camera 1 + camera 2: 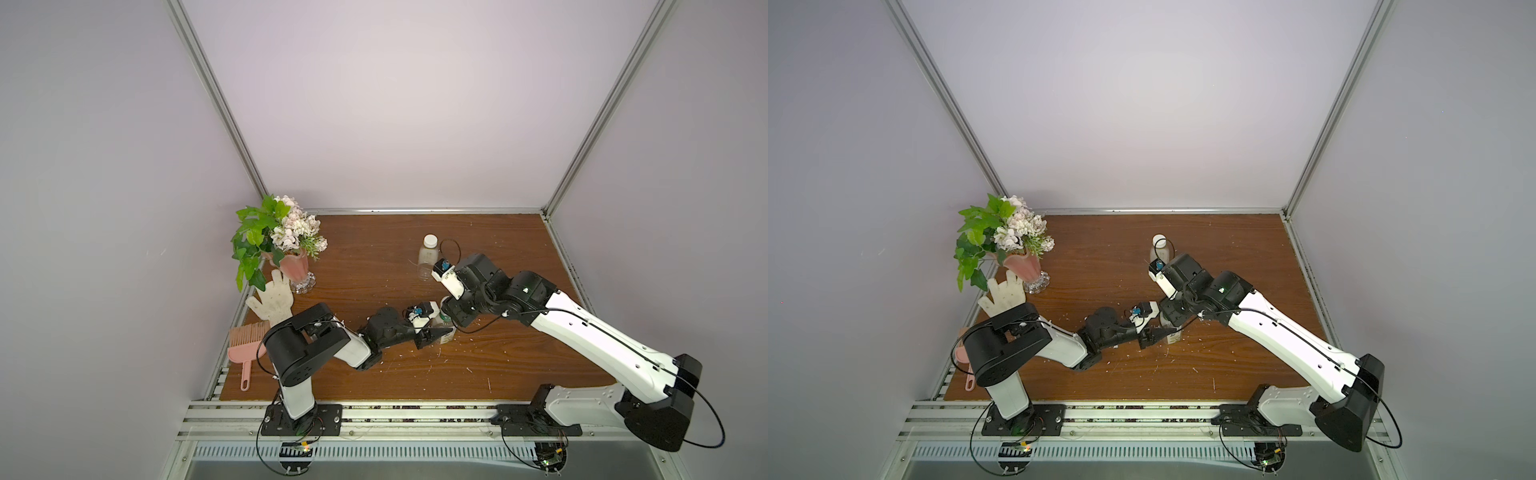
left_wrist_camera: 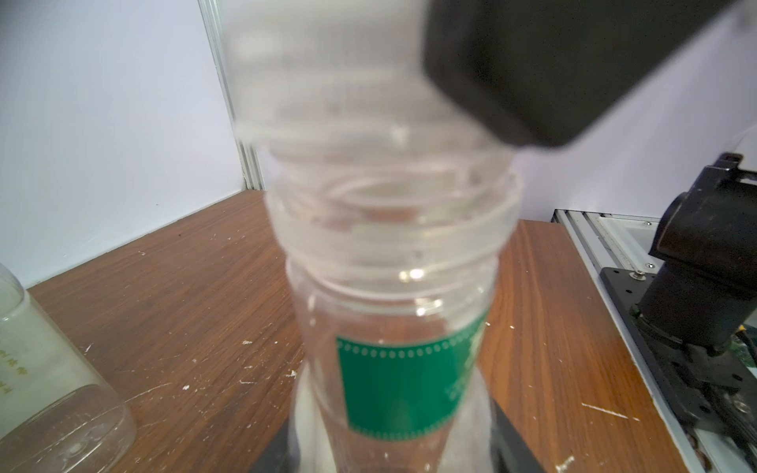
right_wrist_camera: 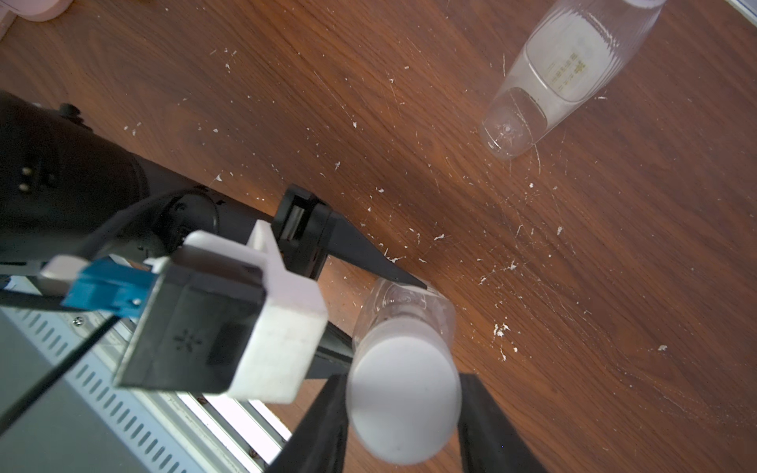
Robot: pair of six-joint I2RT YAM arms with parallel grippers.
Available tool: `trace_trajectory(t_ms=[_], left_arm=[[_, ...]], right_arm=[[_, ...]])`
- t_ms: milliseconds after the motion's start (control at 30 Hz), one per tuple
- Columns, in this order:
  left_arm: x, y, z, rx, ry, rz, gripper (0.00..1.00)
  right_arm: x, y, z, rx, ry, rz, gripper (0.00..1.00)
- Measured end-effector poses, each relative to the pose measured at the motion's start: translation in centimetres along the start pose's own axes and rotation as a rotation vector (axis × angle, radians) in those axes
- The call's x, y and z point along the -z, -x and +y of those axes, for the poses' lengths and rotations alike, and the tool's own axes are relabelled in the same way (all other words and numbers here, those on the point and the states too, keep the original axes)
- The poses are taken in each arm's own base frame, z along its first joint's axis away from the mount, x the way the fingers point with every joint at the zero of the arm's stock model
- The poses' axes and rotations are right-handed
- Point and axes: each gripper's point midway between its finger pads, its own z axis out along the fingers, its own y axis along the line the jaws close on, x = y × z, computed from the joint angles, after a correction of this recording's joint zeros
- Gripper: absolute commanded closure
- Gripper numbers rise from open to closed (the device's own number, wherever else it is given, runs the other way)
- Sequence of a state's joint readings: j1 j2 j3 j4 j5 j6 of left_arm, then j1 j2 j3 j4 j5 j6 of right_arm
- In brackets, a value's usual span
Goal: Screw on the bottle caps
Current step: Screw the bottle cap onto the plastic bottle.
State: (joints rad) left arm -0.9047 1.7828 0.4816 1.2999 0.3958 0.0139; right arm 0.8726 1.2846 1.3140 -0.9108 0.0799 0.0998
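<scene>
A clear bottle with a green label (image 2: 393,376) stands upright mid-table, seen in a top view as bottle (image 1: 1173,336). My left gripper (image 2: 393,458) is shut on its lower body from the side. A white bottle cap (image 3: 403,393) sits on this bottle's neck. From above, my right gripper (image 3: 403,409) is shut on that cap, with a black finger against each side. The second bottle (image 1: 427,259), plain and clear, stands farther back with its white cap (image 1: 430,240) on it. That bottle also shows in the right wrist view as bottle (image 3: 565,78).
On the left stand a pink vase with flowers (image 1: 295,266), a white glove (image 1: 272,297) and a pink comb brush (image 1: 247,345). White flecks dot the brown wooden table (image 1: 498,361). Aluminium rails run along the table's edges.
</scene>
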Motion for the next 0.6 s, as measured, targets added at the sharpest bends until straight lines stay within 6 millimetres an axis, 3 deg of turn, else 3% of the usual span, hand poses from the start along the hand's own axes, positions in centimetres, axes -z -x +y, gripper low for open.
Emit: trace_trajectory(t_ms=[600], left_arm=[[0.11,-0.01,-0.45,-0.003,-0.026,0.03,0.49]], right_arm=[[0.1,-0.55,0.18,0.053,0.009,0.004,0.55]])
